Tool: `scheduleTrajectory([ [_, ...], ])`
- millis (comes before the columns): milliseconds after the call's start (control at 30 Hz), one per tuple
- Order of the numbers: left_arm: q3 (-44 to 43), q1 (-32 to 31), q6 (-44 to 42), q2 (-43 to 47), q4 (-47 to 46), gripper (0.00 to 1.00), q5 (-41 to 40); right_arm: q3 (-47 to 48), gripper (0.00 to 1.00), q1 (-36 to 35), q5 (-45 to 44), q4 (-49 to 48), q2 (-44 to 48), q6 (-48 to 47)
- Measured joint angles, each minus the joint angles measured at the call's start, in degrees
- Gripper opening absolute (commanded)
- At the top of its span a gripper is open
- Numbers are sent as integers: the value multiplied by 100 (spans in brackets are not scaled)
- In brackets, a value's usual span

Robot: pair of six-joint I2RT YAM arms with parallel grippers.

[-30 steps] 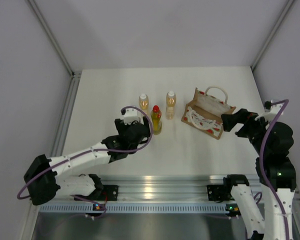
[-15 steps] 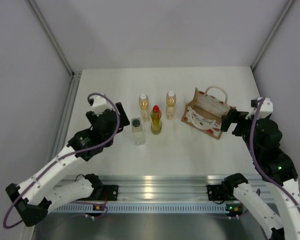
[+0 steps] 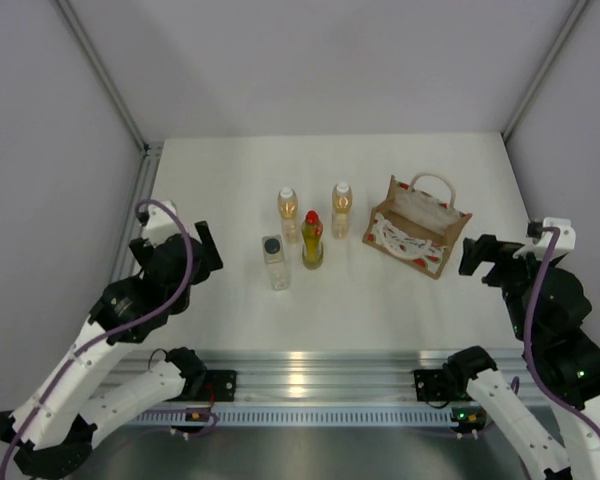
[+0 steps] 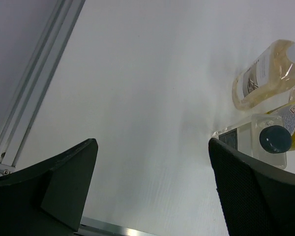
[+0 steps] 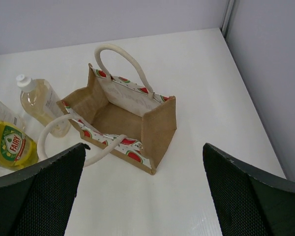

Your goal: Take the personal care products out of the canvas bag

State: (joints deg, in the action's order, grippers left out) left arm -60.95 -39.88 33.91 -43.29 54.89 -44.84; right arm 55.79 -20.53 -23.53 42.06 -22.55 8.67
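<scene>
Canvas bag (image 3: 417, 228) stands upright on the white table (image 3: 230, 170), mouth open. In the right wrist view its brown floor is in plain sight. One rope handle arches up on the far side; the other droops over the printed front panel.

All four bottles stand outside the bag, to its left.
- White-capped amber bottle (image 3: 341, 208): nearest the bag, a small gap between them.
- Red-capped yellow bottle (image 3: 312, 240): next out from the bag, toward the near edge. Label reads "FAIRY" in the right wrist view.
- Second white-capped amber bottle (image 3: 288, 213): just beyond the red-capped one.
- Clear square bottle (image 3: 275, 262) with dark cap: farthest from the bag and nearest the arms.

Left gripper (image 4: 151, 142): fingers spread wide with nothing between them. It sits well left of the bag, past the whole bottle group.

Right gripper (image 5: 143, 146): fingers spread wide, gripping nothing. It sits just right of the bag, pointing at it without touching.
</scene>
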Motion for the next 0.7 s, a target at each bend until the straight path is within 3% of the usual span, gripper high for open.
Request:
scheduleTrajectory([
  [200,208,4,55,791,133,98,-446,-92,99,-109,55,85,103,-173],
  [700,396,387,275,1270,179,98,-649,-291,99,-601,-74,208,26,-315],
])
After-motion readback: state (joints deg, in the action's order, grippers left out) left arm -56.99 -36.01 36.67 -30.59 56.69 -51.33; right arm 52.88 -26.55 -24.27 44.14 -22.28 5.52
